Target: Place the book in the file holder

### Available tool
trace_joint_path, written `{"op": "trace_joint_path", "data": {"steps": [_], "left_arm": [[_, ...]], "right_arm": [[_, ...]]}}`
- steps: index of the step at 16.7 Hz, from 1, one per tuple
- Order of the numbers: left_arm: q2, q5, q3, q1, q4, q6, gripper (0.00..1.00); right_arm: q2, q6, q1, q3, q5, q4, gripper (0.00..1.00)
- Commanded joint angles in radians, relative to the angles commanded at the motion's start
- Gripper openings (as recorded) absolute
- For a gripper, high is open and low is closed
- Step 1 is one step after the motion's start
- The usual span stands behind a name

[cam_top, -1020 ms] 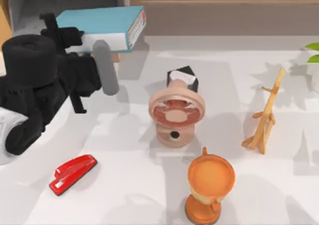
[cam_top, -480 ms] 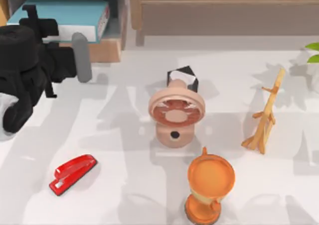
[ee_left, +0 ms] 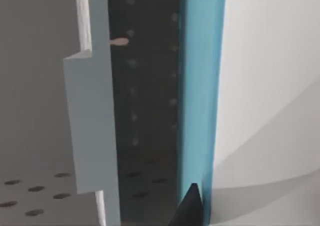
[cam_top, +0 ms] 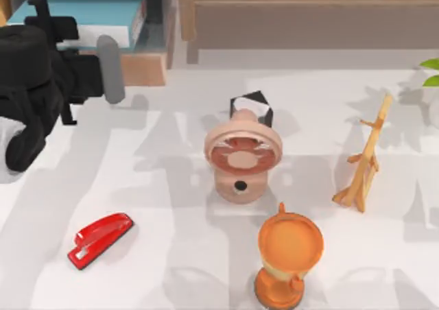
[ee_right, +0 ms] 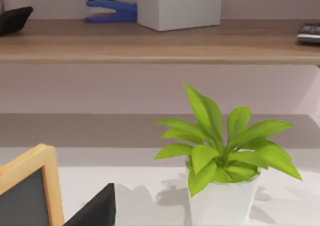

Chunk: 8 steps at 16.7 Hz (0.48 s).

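Note:
The teal-blue book (cam_top: 92, 12) lies flat inside the grey file holder (cam_top: 169, 22) at the table's back left, above its light wooden base. My left gripper (cam_top: 55, 23) reaches in from the left and is shut on the book's left end. In the left wrist view the book's teal cover (ee_left: 200, 86) runs alongside a grey wall of the file holder (ee_left: 90, 121), with one dark fingertip (ee_left: 187, 211) against the cover. My right gripper (ee_right: 95, 211) is parked away from the book.
A pink desk fan (cam_top: 241, 156) stands mid-table, with an orange trophy cup (cam_top: 289, 255) in front of it. A red stapler (cam_top: 100, 239) lies front left, a wooden stand (cam_top: 363, 159) at right. A long brown shelf (cam_top: 309, 8) runs along the back. A potted plant (ee_right: 222, 156) faces the right wrist.
My left gripper carried the book from above the table's back edge leftward and back into the file holder; over the last half second it barely shifted.

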Motion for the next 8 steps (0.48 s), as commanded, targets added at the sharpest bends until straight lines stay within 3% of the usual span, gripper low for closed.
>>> {"op": "trace_joint_path", "data": {"steps": [8], "left_arm": [[0.074, 0.015, 0.068, 0.001, -0.004, 0.003, 0.0]], "right_arm": [[0.0, 0.0, 0.0, 0.0, 0.0, 0.0, 1.0]]}}
